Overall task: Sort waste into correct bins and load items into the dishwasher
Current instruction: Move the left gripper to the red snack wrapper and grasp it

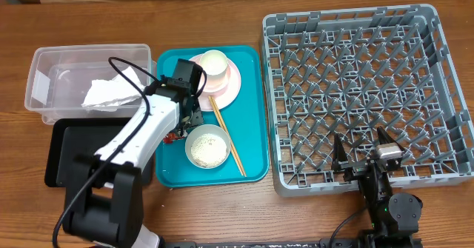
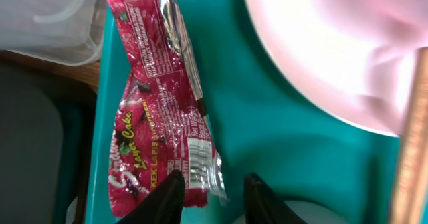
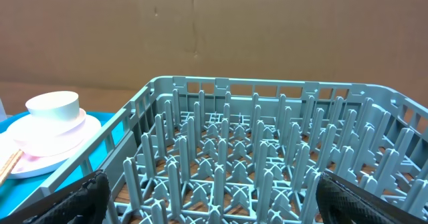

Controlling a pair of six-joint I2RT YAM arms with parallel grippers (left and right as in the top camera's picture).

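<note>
- The red wrapper [image 2: 157, 97] is lying along the teal tray's [image 2: 281, 150] left rim, near the pink plate [image 2: 321, 43].
- Our left gripper [image 2: 214, 184] is standing partly open, straddling the wrapper's lower corner, gripping nothing.
- We are judging the wrapper light, crinkly and slippery; pinching the crimped end looks best.
- Our right gripper [image 1: 363, 150] is gaping wide, empty.

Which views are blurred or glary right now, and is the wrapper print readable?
Left wrist: the red wrapper is sharp and its print is readable, with glare along its foil edge; the pink plate is soft and washed out. Right wrist: the grey rack is clear, while the dark fingers at the bottom corners are blurred. Overhead: even light, soft shadows, no strong glare.
</note>
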